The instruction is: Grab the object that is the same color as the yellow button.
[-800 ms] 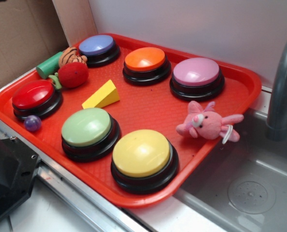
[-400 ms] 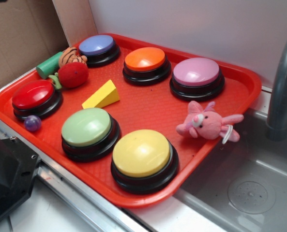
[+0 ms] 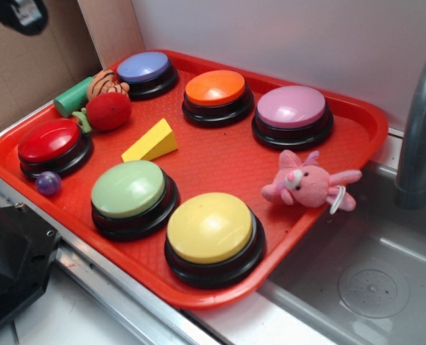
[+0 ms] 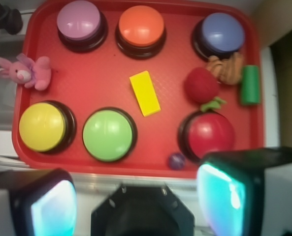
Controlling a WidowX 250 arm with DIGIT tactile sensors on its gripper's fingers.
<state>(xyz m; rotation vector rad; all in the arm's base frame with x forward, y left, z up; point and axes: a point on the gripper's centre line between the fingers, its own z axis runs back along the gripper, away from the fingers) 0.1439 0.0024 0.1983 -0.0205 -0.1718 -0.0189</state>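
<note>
The small yellow wedge block [image 3: 150, 141] lies on the red tray [image 3: 220, 162], near its middle. In the wrist view the block [image 4: 145, 93] sits straight ahead, beyond the green button. The big pale-yellow dome button [image 3: 210, 228] stands at the tray's near corner and is at the left in the wrist view [image 4: 41, 127]. My gripper [image 4: 136, 201] is high above the tray's front edge, with its jaws wide apart and empty. In the exterior view only a blurred part of the gripper [image 3: 17, 12] shows, at the top left corner.
On the tray are green [image 3: 130, 188], red [image 3: 49, 140], blue [image 3: 144, 67], orange [image 3: 215, 87] and pink [image 3: 292, 106] buttons, a pink plush rabbit [image 3: 306, 183], a red ball [image 3: 108, 111], a green cylinder [image 3: 72, 96] and a purple marble [image 3: 48, 182]. A sink with a faucet [image 3: 417, 136] is at the right.
Part of my gripper has come into the exterior view at the top left corner. Nothing on the tray has moved.
</note>
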